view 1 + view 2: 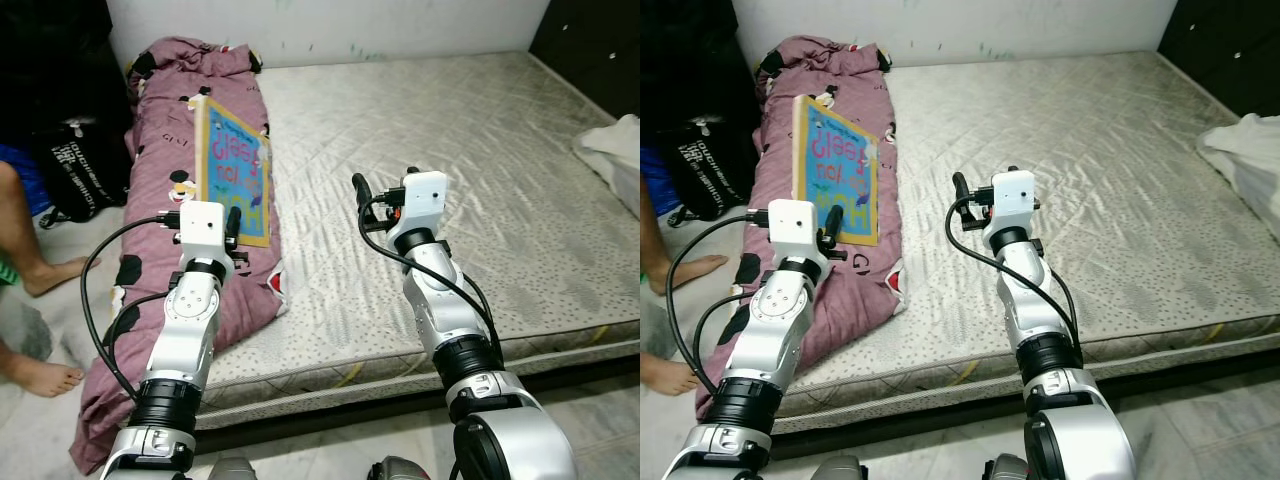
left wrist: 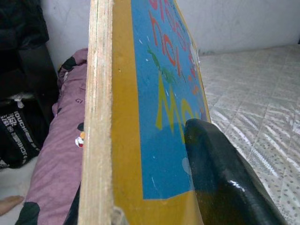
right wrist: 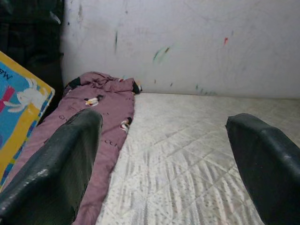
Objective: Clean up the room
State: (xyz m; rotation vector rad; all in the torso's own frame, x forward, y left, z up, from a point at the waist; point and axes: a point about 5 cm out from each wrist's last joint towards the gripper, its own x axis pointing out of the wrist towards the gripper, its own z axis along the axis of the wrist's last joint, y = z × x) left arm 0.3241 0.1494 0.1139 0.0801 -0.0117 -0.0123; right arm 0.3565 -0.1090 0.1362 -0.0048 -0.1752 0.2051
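A flat wooden board (image 1: 235, 170) with a blue picture and a yellow border stands on edge, tilted, over the mauve printed blanket (image 1: 160, 130) along the mattress's left side. My left gripper (image 1: 232, 228) is shut on the board's lower edge. In the left wrist view one black finger (image 2: 220, 168) presses on the board's (image 2: 159, 93) blue face. My right gripper (image 1: 385, 188) hovers open over the mattress (image 1: 480, 150) with nothing between its fingers (image 3: 56, 173). The blanket (image 3: 103, 122) lies to the left of it.
A black bag (image 1: 85, 165) sits on the floor at the left, beside a person's bare feet (image 1: 45, 272). A white cloth (image 1: 615, 155) lies at the mattress's right edge. Dark furniture (image 1: 590, 40) stands at the back right. A white wall runs behind.
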